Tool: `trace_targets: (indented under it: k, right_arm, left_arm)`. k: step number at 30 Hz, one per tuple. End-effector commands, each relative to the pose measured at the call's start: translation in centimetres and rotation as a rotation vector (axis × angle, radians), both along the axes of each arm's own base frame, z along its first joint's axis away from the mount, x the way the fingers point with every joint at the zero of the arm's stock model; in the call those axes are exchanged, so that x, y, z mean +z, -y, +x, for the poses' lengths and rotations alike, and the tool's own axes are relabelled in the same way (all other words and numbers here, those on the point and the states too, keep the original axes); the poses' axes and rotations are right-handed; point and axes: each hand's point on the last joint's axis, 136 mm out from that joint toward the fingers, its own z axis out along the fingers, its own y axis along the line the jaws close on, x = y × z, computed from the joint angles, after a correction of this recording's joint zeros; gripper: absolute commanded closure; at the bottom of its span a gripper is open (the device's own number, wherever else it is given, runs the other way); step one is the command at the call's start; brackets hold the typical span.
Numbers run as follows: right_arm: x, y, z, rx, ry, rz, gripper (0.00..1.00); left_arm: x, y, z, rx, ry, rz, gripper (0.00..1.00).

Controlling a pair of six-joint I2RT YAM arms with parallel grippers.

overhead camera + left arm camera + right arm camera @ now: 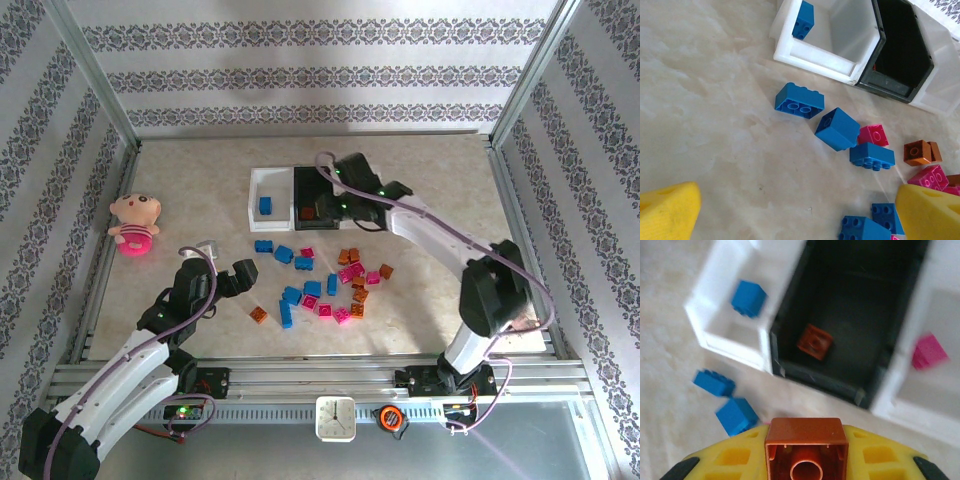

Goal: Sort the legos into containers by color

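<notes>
Lying at the far left of the counter [190, 180], a pink plush doll [135, 225] sits well apart from everything else. Next to the right, the left fingers [243, 272] are released, spread wide with nothing between them. In the left wrist view they [667, 210] show as two yellow tips at the bottom corners, with counter between and two blue bricks lying on it near the right tip.

Just right of them the loose legos [320, 280] lie scattered over the middle of the counter, a mix of blue, orange and pink. Close up, three blue bricks [837, 129] lie near one another, with a pink brick [872, 135] touching them and a loose orange brick [917, 152] a little further right.

Behind the scatter the containers stand in a row, side against side. The left white bin [255, 195] holds one blue brick [265, 205]. The black bin [297, 190] beside it holds one orange brick [815, 341].

The right arm [430, 230] reaches in over the row from the right. The right fingers [735, 457] are clenched on the held orange brick [806, 447], its hollow underside turned to the wrist camera, with the black bin's opening just ahead. That view is blurred. Furthest right, the right white bin [940, 405] holds one pink brick [928, 352].
</notes>
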Motion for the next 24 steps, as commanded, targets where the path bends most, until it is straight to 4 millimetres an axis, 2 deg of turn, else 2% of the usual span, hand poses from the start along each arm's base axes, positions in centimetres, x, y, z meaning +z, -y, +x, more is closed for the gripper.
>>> trace_targets:
  k: [1,4,7,11,13,15,18,21,24]
  right_arm:
    - [-3.1,-0.6,2.5,-0.016,-0.031,-0.071,0.72]
    - [-3.8,-1.5,5.0,-0.038,-0.017,-0.096,0.72]
    - [-4.8,-2.4,6.5,-0.04,-0.024,-0.104,0.73]
    - [-5.8,-2.5,7.8,-0.065,-0.027,-0.13,0.72]
    - [-6.4,-2.3,8.4,-0.088,-0.033,-0.151,0.64]
    - [-6.7,-2.1,8.8,-0.105,-0.035,-0.156,0.51]
    - [-5.8,-2.1,9.1,-0.116,-0.026,-0.124,0.38]
    - [-3.8,-1.8,8.7,-0.121,0.0,-0.086,0.34]
    - [-2.4,-1.2,7.0,-0.115,0.015,-0.046,0.33]
  left_arm:
    - [0.9,-0.2,-0.3,-0.006,-0.008,0.031,0.01]
    - [0.8,-0.3,-0.6,-0.016,-0.029,0.047,0.01]
    - [0.8,-0.3,-0.8,-0.019,-0.035,0.049,0.01]
    - [0.6,-0.1,-0.7,-0.019,-0.037,0.034,0.01]
    - [0.2,-0.1,-0.8,-0.017,-0.049,0.03,0.01]
    - [-0.1,0.0,-0.7,-0.018,-0.058,0.033,0.01]
    - [-0.4,0.1,-0.7,-0.026,-0.08,0.044,0.01]
    - [-0.8,0.3,-0.4,-0.035,-0.099,0.058,0.01]
    - [-1.3,0.9,0.5,-0.05,-0.109,0.061,0.01]
